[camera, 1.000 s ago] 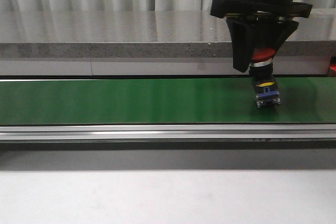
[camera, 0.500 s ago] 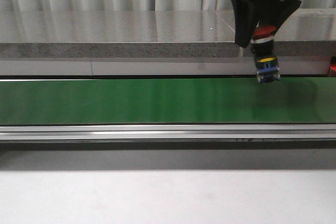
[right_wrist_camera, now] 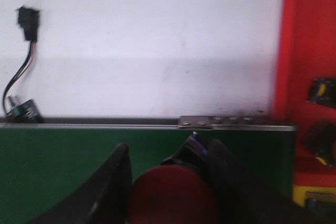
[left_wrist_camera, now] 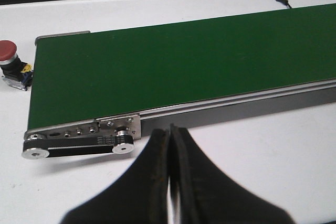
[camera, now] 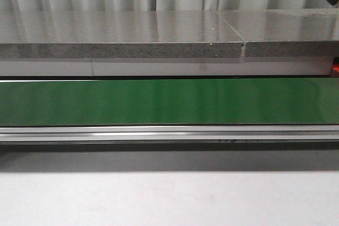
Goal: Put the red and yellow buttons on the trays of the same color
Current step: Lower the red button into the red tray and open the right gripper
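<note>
In the right wrist view my right gripper [right_wrist_camera: 169, 153] is shut on a red button [right_wrist_camera: 170, 195] and holds it above the green conveyor belt [right_wrist_camera: 63, 166]. The red tray [right_wrist_camera: 310, 35] lies just past the belt's end and holds dark button bodies [right_wrist_camera: 321, 92]. A corner of the yellow tray [right_wrist_camera: 315, 195] shows beside it. In the left wrist view my left gripper [left_wrist_camera: 170, 129] is shut and empty over the white table, near the belt's roller end [left_wrist_camera: 84, 142]. Another red button [left_wrist_camera: 9, 52] lies on the table beside that end. Only a dark bit of my right gripper shows in the front view, at the top right corner.
The green belt [camera: 169, 101] runs across the front view with a grey stone ledge [camera: 122, 35] behind it. A black plug and cable [right_wrist_camera: 26, 19] lie on the white table beyond the belt. A sliver of red [camera: 336, 68] shows at the right edge.
My right gripper has lifted the red button off the belt and risen almost out of the front view at its top right corner. The belt there is now bare.
</note>
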